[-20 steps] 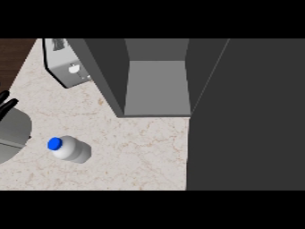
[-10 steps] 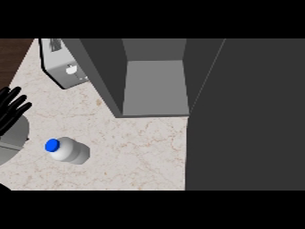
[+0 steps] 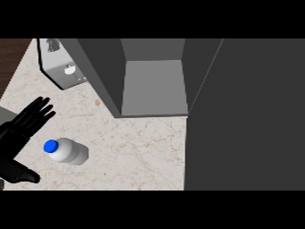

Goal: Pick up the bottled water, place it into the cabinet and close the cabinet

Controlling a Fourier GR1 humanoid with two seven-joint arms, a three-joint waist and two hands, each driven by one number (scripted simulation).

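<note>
The water bottle (image 3: 67, 152), white with a blue cap, stands on the speckled counter (image 3: 135, 152) at the lower left. Just left of it is my left hand (image 3: 8, 144), black, with straight fingers (image 3: 37, 112) pointing up and to the right and the thumb low near the view's bottom edge. It is open and holds nothing; a narrow gap separates it from the bottle. The grey cabinet (image 3: 152, 85) stands open at the upper middle, its inner shelf bare. My right hand does not show.
The cabinet's dark door (image 3: 254, 116) fills the right side of the view and covers the counter there. A metal appliance (image 3: 61, 67) sits at the upper left beside the cabinet wall. The counter's left edge meets a dark wooden floor (image 3: 3, 67).
My left hand has come in from the left edge, moving right and down, and now sits beside the bottle. The bottle and the cabinet have not moved.
</note>
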